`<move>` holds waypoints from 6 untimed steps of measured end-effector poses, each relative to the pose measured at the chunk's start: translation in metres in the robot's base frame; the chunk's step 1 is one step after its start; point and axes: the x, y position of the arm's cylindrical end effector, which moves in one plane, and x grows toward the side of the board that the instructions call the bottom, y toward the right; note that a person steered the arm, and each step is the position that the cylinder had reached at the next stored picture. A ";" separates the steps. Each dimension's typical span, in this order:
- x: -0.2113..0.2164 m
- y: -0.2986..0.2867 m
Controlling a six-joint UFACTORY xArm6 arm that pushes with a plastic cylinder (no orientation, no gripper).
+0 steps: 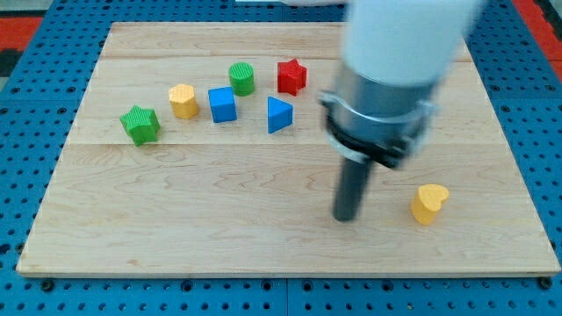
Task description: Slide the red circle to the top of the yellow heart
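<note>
My tip (345,218) moves low over bare wooden board (219,237), just left of the yellow plastic heart (429,203), touching nothing, clear of the edges. No red circle visible; my arm's body may hide it.

Pale wooden counter (263,237), plank seams running left to right, sitting on a blue pegboard surface (26,105). Seven blocks on it. Loose cluster toward the view's top left: green star (140,124) furthest left, then yellow hexagon-ish block (183,100), blue cube (222,104), green cylinder (241,78) just above that cube, blue triangle (278,115), red star (291,75) up and right of it. None of them quite touching, by the look of it. Yellow heart (429,203) off alone toward the view's bottom right, well apart from the cluster. No red circle visible anywhere on the wood.
</note>
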 end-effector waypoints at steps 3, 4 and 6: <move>-0.133 -0.009; -0.165 -0.005; -0.142 0.114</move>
